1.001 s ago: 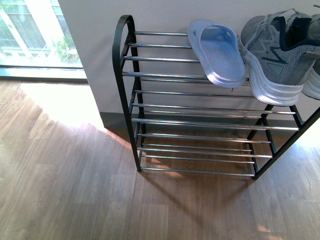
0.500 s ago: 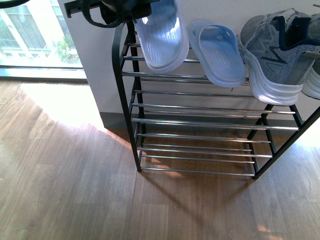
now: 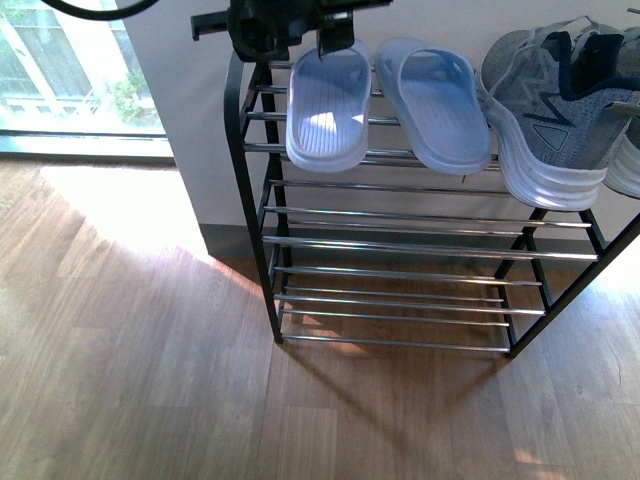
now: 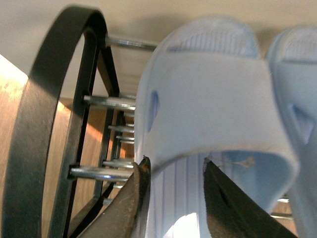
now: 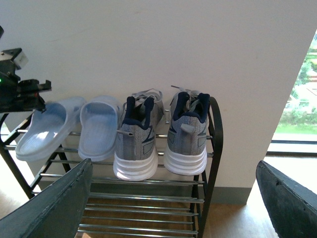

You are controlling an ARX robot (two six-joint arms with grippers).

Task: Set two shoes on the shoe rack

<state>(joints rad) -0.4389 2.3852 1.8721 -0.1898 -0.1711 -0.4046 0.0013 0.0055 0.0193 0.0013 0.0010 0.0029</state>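
Note:
My left gripper (image 3: 333,42) is opening and letting go of the strap of a pale blue slide sandal (image 3: 325,110) on the left end of the shoe rack's (image 3: 400,245) top shelf, toe tilted down toward the front. In the left wrist view the fingers (image 4: 131,198) are parted at the strap's edge of this sandal (image 4: 208,99). A second blue sandal (image 3: 440,105) lies right beside it, then two grey sneakers (image 3: 550,110). My right gripper (image 5: 174,167) is open and empty, away from the rack, facing both sneakers (image 5: 138,139) and the sandals (image 5: 99,124).
The rack's black end hoop (image 3: 240,90) stands just left of the leftmost sandal. The lower shelves (image 3: 400,300) hold nothing. A white wall (image 3: 190,100) backs the rack, a window (image 3: 60,70) is at the far left, and the wood floor (image 3: 150,380) lies in front.
My left gripper came into view from above with the sandal and lowered it onto the top shelf's left end, beside the other sandal. The other shoes have not moved.

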